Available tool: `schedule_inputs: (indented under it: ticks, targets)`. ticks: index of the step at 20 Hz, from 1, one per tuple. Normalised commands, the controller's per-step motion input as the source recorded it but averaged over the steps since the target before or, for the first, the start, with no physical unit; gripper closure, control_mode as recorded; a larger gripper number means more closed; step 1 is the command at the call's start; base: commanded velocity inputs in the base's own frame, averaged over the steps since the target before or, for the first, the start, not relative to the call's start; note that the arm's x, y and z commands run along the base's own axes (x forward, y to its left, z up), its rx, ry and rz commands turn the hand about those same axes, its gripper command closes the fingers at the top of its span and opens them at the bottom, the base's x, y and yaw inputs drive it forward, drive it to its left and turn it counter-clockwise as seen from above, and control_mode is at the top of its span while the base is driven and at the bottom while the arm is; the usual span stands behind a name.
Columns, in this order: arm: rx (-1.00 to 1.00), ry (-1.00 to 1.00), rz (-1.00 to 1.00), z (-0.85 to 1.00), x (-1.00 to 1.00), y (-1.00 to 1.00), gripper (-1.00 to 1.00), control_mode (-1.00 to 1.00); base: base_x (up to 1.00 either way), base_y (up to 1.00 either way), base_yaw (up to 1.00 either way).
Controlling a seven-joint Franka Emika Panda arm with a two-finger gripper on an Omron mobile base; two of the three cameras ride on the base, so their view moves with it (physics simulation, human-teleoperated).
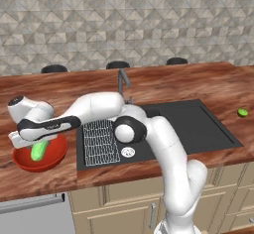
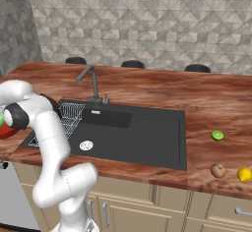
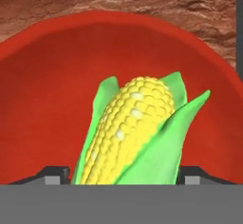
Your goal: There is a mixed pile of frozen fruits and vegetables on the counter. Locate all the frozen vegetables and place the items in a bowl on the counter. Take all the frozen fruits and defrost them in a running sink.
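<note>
Your gripper (image 3: 126, 180) hangs over the red bowl (image 1: 52, 158) at the left end of the counter (image 1: 198, 79), its finger tips on either side of the corn cob (image 3: 133, 133) (green husk, yellow kernels); you cannot tell whether they pinch it or stand just clear. The cob lies within the bowl. Right of the black sink (image 2: 142, 137) sit the lime (image 2: 217, 135), reddish-brown fruit (image 2: 218, 170) and yellow piece (image 2: 244, 174).
</note>
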Motion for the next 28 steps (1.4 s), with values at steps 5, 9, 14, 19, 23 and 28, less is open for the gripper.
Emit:
schedule_inputs:
  ticks: [5,9,14,19,23,28]
  targets:
    - [-0.07,0.0,-0.02,0.41,-0.15,0.0,-1.0,-1.0,0.0,0.0,0.0]
    - [-0.07,0.03,-0.07,0.54,-0.23,-0.23,-1.0,-1.0,0.0,0.0,0.0]
    - [0.0,0.03,-0.07,0.4,-0.29,-0.92,-1.0,-1.0,0.0,0.0,0.0]
    - [0.0,0.01,-0.03,0.3,-0.47,-0.97,-1.0,-1.0,0.0,0.0,0.0]
    - [0.06,-0.1,0.05,0.2,-0.39,-0.94,-1.0,-1.0,0.0,0.0,0.0]
    - [0.08,-0.07,0.06,-0.02,-0.31,-0.84,-1.0,-1.0,0.0,0.0,0.0]
